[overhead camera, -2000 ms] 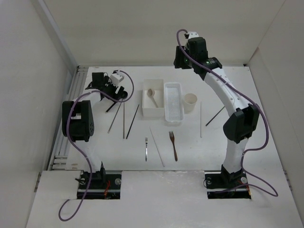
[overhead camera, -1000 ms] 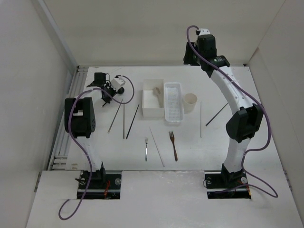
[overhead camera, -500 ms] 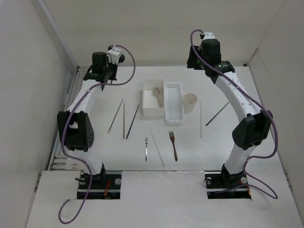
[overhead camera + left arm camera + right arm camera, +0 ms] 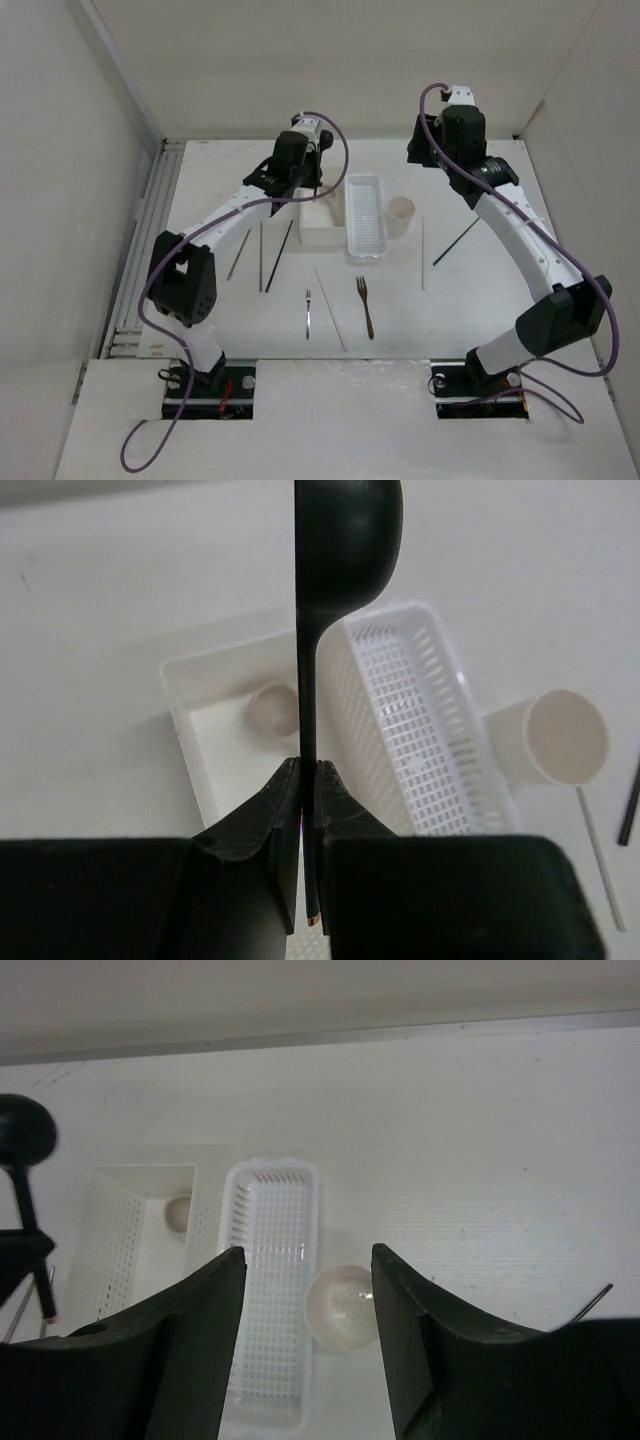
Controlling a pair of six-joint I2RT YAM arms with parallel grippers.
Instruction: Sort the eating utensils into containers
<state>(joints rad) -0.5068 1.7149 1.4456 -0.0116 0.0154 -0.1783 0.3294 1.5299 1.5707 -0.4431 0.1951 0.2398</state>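
My left gripper [image 4: 308, 770] is shut on the thin handle of the black spoon [image 4: 345, 540], which stands upright with its bowl on top. It hangs over the white square box [image 4: 190, 730], where a pale spoon [image 4: 272, 708] lies. The perforated basket [image 4: 420, 730] and the cream cup [image 4: 560, 740] sit to the right of the box. Seen from above, the left gripper [image 4: 300, 183] is at the box's [image 4: 322, 235] far edge. My right gripper [image 4: 308, 1252] is open and empty, high above the basket [image 4: 270, 1290] and cup [image 4: 343, 1307].
On the table lie a small silver fork [image 4: 309, 312], a dark brown fork [image 4: 365, 305], dark chopsticks [image 4: 262, 255] left of the box, a pale chopstick [image 4: 330, 298] near the forks, another [image 4: 422, 250] and a dark one [image 4: 453, 243] right of the cup. White walls enclose the table.
The left arm lifted the black spoon from the far left of the table and swung it right, over the box. The right arm drifted rightward, still open.
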